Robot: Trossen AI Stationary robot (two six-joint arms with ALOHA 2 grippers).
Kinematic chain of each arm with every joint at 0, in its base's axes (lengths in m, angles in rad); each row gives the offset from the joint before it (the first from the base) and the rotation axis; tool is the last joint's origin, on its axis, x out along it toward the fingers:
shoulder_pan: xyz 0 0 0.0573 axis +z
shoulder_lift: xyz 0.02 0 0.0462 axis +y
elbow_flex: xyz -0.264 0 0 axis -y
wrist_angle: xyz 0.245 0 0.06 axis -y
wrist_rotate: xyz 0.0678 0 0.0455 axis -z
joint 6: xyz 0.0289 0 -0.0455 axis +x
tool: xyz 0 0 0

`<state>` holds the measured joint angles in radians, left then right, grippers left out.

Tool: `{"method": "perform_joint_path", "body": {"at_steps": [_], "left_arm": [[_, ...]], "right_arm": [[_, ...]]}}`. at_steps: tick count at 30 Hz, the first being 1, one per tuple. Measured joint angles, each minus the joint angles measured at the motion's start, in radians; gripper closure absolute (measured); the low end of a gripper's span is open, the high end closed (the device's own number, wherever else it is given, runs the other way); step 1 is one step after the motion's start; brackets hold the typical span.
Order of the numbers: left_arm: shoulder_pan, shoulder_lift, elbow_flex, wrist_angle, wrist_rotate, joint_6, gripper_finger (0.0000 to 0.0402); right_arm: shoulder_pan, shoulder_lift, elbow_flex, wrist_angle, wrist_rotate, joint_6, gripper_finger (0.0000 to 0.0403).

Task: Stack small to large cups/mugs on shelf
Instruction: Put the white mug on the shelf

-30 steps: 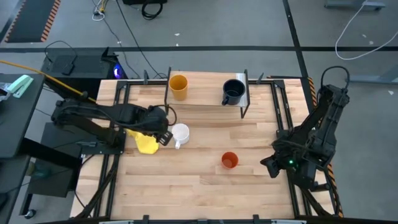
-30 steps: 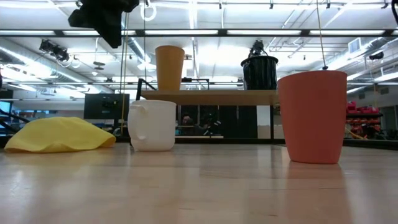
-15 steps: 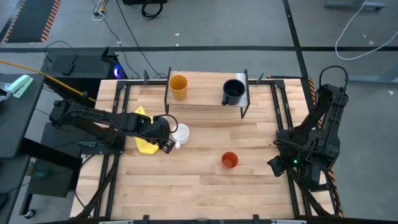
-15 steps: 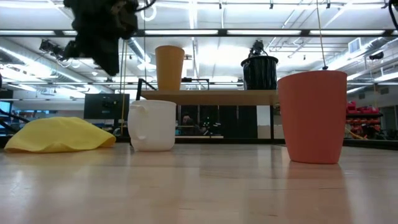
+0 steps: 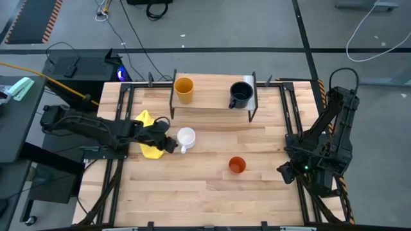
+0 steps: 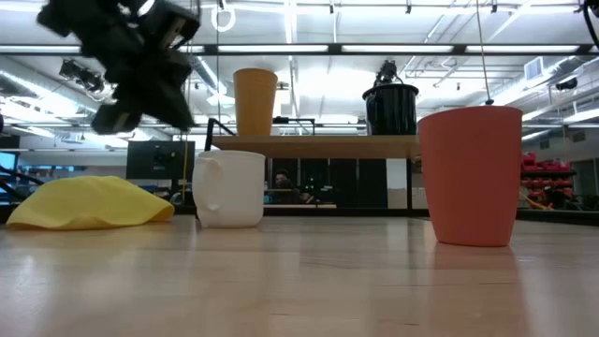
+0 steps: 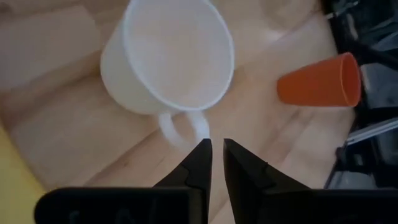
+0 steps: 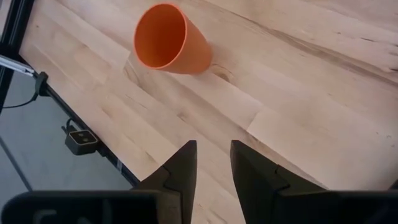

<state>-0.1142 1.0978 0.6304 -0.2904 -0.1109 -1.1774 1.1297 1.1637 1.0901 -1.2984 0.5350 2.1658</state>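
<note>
Two narrow-gapped fingers, left gripper (image 7: 216,163) empty, nearing white mug (image 5: 185,137) handle at its 6 o'clock; widen first. Right gripper (image 8: 211,163) idling open.

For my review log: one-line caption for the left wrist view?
Left gripper, fingers nearly shut and empty, points at white mug handle; orange-red cup beyond.

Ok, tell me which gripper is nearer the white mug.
Left. The left gripper sits right beside the white mug, at its handle. The right gripper is far off at the table's right edge.
</note>
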Motion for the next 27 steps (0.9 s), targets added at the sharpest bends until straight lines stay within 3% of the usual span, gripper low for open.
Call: {"method": "perform_joint_path", "body": {"at_steps": [10,27], "left_arm": [[-0.001,-0.04,-0.185,0.206,0.037,-0.095,0.0326],[0.062,-0.026,-0.199,0.3,0.123,-0.02,0.0295]], "right_arm": [[-0.003,0.0,0.0,0.007,0.002,0.004,0.0298],[-0.056,0.0,0.0,0.013,0.006,0.001,0.0298]]}}
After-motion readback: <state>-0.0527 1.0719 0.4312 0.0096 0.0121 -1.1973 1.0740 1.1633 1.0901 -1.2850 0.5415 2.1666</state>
